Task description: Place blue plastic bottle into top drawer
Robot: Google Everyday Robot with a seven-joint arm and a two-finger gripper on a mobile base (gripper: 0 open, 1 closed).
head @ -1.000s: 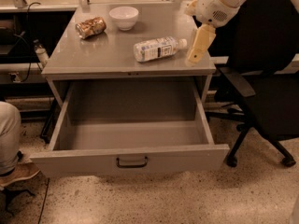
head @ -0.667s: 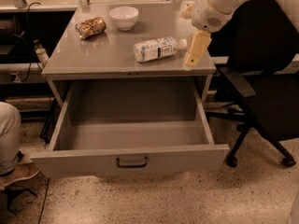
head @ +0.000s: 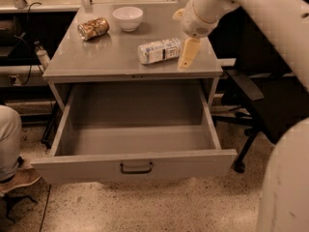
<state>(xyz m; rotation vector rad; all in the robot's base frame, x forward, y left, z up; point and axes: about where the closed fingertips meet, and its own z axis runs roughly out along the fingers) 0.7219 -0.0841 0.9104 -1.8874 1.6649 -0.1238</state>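
Note:
The blue plastic bottle [head: 159, 50] lies on its side on the grey cabinet top [head: 96, 57], right of the middle, with its white cap to the right. My gripper [head: 188, 53] hangs from the white arm just to the right of the bottle's cap end, low over the cabinet top and near its right front corner. It holds nothing. The top drawer [head: 135, 164] is pulled fully open below the cabinet top. Its inside shows nothing in it, and its dark bar handle [head: 136, 167] faces the front.
A brownish-gold can [head: 93, 28] lies at the back left of the cabinet top, with a white bowl [head: 128, 17] beside it. A black office chair [head: 256, 105] stands at the right. A person's leg and shoe [head: 12, 153] are at the left, on a speckled floor.
My gripper has moved left and a little down, closing in on the bottle's cap end. The bottle, can, bowl and drawer have not moved.

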